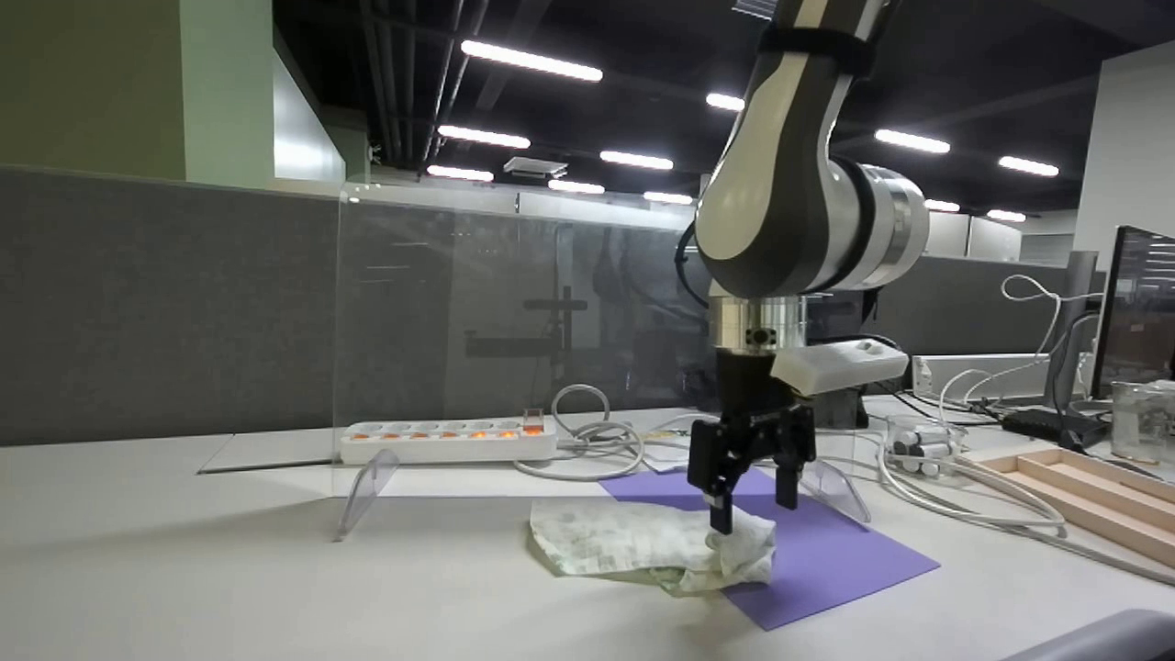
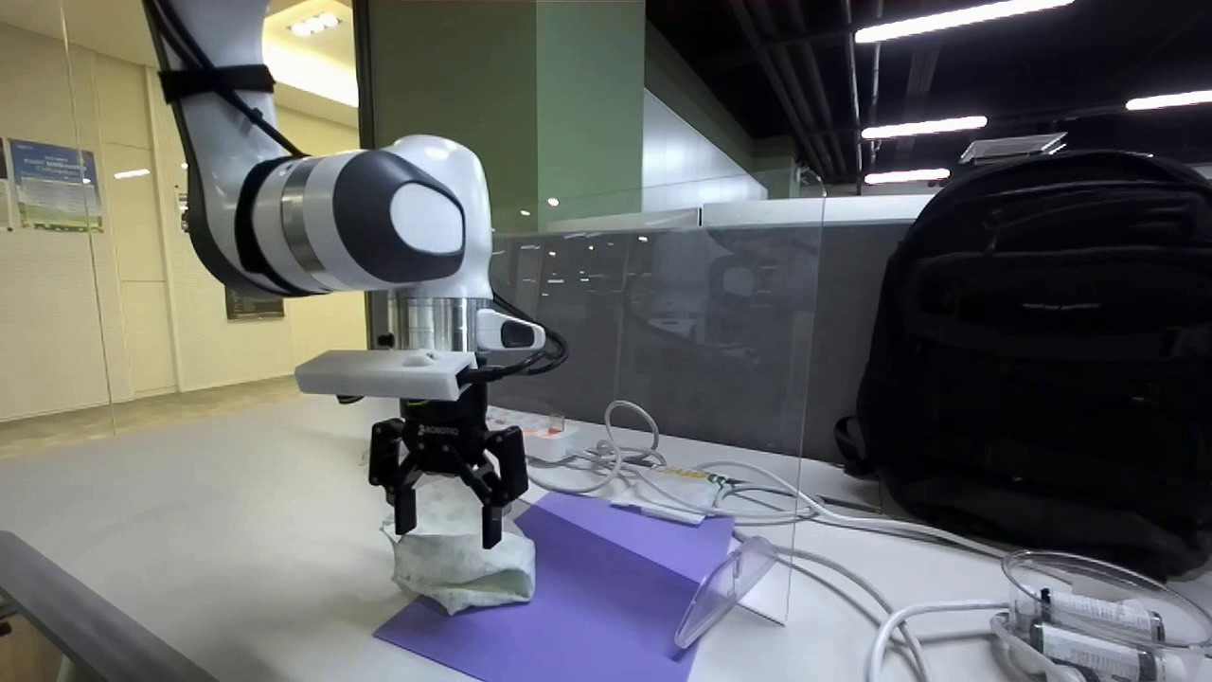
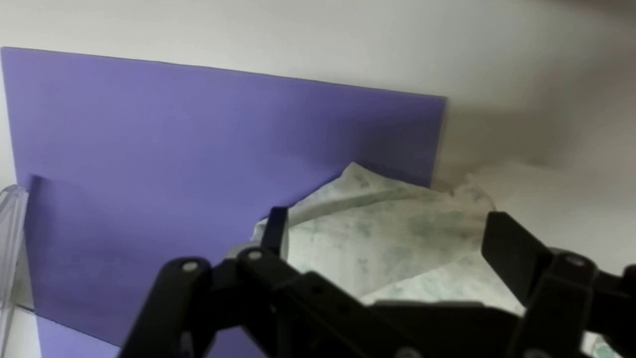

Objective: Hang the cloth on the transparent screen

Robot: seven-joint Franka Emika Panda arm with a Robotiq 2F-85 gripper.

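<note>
Black gripper [image 2: 449, 530] pointing straight down, with fingers [image 3: 507, 253] spread well apart, released, right over one end of the pale, rumpled cloth [image 1: 615, 542]. Impossible to tell whether touching the raised fold beneath or just above it. In the wrist view, blotchy greenish fabric across the gap between the fingertips. Beneath the cloth, partly a purple sheet [image 1: 826, 560] and partly the white table [image 1: 184, 569].

Near the cloth, upright in both exterior views, the transparent screen [image 1: 496, 312], with a lower edge across the purple sheet and part of that sheet out on the far side. Also in the way, the screen's clear feet: in an exterior view, a slanting foot [image 1: 365, 491] beyond one end of the cloth and a second foot [image 1: 840, 496] past the gripper, at the margin of the sheet.

On the far side, cut off from the cloth by the screen: a white power strip [image 1: 450, 448] with orange-lit switches [image 1: 493, 434], loops of white cable [image 1: 597, 450] and, in an exterior view, a printed white packet [image 2: 668, 494]. Farther back, a grey partition [image 1: 165, 303].

Past the second foot, a clear container [image 2: 1131, 580] with labelled cylinders [image 2: 1089, 652] inside, then a shallow wooden tray [image 1: 1115, 487] and a monitor [image 1: 1138, 303], all well apart from the gripper. In front of the partition in an exterior view, a bulky black backpack [image 2: 1051, 360].
</note>
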